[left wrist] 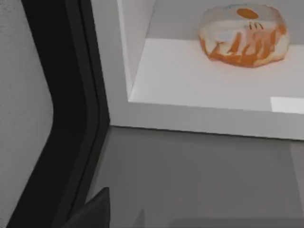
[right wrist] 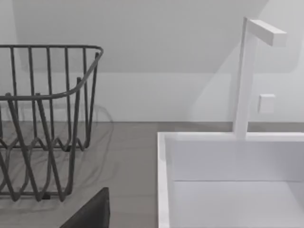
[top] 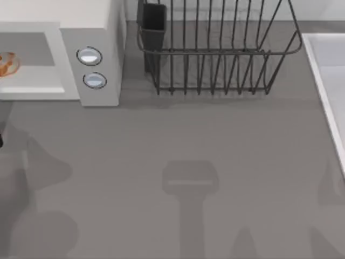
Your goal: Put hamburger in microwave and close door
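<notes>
Smooth matt surfaces throughout, with thin dark metal wire on the rack.
The microwave (top: 97, 59) has a matt white plastic-looking shell and two glossy silvery buttons (top: 89, 56). The dish rack (top: 215, 54) is thin dark wire; the table (top: 188, 162) is flat matt grey; the sink (right wrist: 228, 180) smooth white.

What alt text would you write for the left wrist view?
A hamburger sits on the white floor inside the open microwave. The dark edge of the door stands beside the opening, above the grey table.
</notes>
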You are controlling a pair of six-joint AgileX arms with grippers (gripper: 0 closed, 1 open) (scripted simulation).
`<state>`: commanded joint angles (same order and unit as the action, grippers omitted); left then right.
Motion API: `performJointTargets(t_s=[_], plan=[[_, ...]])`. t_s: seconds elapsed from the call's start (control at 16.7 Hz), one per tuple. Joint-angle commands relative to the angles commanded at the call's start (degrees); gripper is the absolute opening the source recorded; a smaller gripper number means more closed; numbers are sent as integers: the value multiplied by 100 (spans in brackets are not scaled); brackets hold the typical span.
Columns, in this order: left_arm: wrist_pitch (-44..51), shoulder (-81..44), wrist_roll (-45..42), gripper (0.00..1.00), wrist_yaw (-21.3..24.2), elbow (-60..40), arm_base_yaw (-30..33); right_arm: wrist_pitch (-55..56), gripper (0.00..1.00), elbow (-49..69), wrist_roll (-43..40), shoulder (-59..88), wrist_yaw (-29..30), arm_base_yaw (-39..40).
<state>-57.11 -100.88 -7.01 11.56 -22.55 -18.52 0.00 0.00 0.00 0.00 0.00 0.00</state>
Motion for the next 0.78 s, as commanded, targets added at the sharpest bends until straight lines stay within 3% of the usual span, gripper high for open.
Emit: performJointTargets(t_s=[0.78], plan=[[3054,1541,14,100,-56,-52,12,0,100,0,0,0,0,0]])
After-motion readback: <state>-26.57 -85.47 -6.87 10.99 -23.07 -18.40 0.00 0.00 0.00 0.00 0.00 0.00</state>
